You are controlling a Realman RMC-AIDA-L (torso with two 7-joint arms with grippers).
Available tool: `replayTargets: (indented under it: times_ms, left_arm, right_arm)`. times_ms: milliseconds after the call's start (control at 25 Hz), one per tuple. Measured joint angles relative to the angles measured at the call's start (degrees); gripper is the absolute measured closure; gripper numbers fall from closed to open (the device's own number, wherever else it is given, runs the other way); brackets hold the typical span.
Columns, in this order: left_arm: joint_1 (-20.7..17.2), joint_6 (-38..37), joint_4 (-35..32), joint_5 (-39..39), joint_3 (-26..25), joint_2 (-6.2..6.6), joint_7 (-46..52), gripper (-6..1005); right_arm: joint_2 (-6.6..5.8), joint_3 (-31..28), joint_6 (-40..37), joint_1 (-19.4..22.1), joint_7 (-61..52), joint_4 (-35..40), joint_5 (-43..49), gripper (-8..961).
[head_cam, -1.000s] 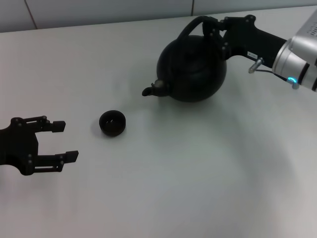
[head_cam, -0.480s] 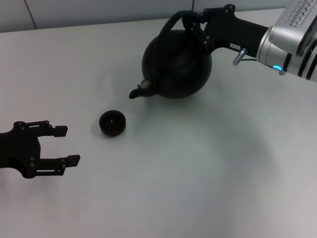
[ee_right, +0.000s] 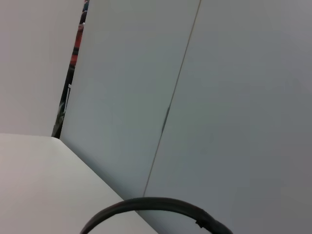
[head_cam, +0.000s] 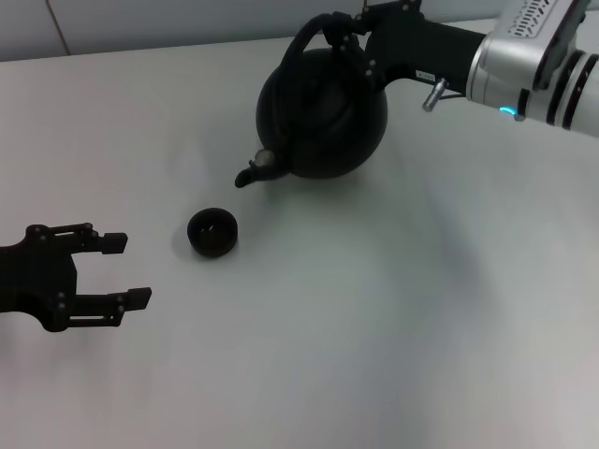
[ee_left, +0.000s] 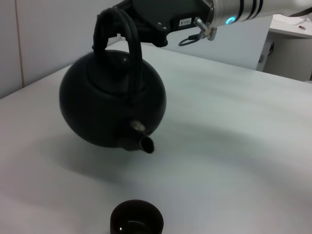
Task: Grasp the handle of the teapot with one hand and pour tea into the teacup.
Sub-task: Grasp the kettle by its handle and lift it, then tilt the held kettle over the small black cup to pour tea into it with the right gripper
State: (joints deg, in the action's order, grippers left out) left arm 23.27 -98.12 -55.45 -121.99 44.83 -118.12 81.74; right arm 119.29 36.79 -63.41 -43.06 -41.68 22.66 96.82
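Observation:
The round matte-black teapot [head_cam: 323, 117] hangs above the table at the back, its short spout [head_cam: 249, 175] pointing down-left toward the teacup. My right gripper [head_cam: 356, 45] is shut on the arched black handle [head_cam: 301, 45] from the right. The left wrist view shows the teapot [ee_left: 109, 105] clear of its shadow, with the handle [ee_left: 127, 39] held by the right gripper [ee_left: 146, 22]. The small dark teacup [head_cam: 212, 231] stands on the table, left of and below the spout, and shows as the teacup [ee_left: 136, 222] in the left wrist view. My left gripper [head_cam: 120, 271] rests open, left of the cup, holding nothing.
A white tabletop [head_cam: 374, 318] stretches across the head view, with a tiled wall behind its back edge. The right wrist view shows the wall panels and an arc of the handle [ee_right: 156, 204].
The right arm has carried the teapot leftward and higher, bringing the spout closer to above the teacup. The cup and the left gripper have stayed put.

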Motion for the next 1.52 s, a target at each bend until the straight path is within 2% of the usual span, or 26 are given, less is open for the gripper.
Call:
replayTargets:
  times_ms: [440,1520]
  left_arm:
    - [0.1,0.0,0.3,0.0,0.0,-0.09,0.0,202]
    - [0.2,-0.1,-0.1,0.0,-0.2,-0.04,1.5,202]
  right_arm:
    - [-0.01,3.4,0.2,-1.4,0.5,0.5,-0.1,861]
    - [0.24,5.6,0.0,-2.5,1.3,4.1,-0.2,861]
